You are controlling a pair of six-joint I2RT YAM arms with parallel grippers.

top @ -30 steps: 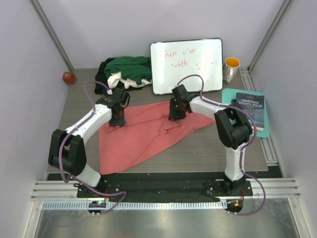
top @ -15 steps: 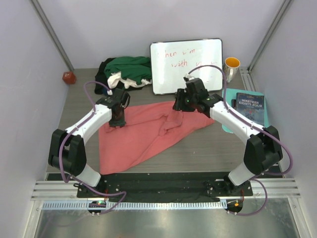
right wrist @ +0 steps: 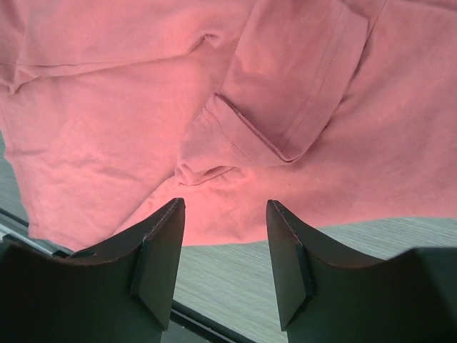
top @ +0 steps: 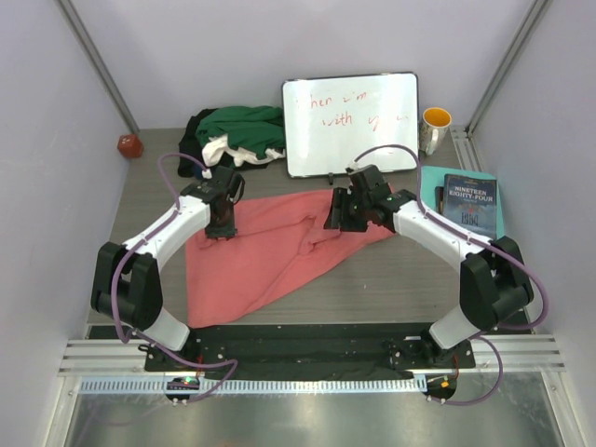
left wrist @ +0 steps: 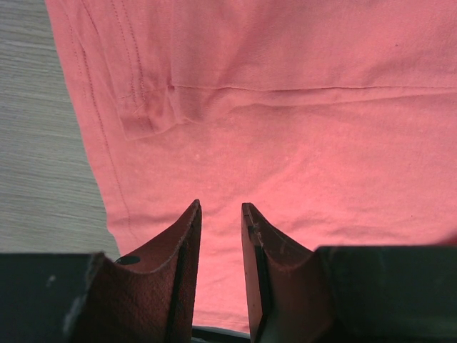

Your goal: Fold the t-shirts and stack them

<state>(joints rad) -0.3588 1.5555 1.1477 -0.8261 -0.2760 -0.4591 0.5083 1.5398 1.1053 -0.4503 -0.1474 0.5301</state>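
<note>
A salmon-pink t-shirt [top: 270,251] lies spread and rumpled across the middle of the table. My left gripper [top: 222,223] hovers over its back left part; in the left wrist view that gripper [left wrist: 221,205] is open by a narrow gap, with only pink cloth [left wrist: 300,121] below. My right gripper [top: 340,216] is over the shirt's right part. In the right wrist view it [right wrist: 225,201] stands open wider and empty above the hem, and a folded sleeve [right wrist: 285,93] lies just beyond. Dark green, white and black t-shirts [top: 237,130] are piled at the back left.
A whiteboard [top: 351,121] with red writing leans at the back. A yellow-lined mug [top: 435,128] stands to its right. A dark book [top: 470,200] rests on a teal mat [top: 494,244] at the right edge. A small red object [top: 128,144] sits at the far left.
The right arm has swung its elbow out to the right, and its gripper has lifted, shifted a little over the shirt and opened wider. The left arm has not moved.
</note>
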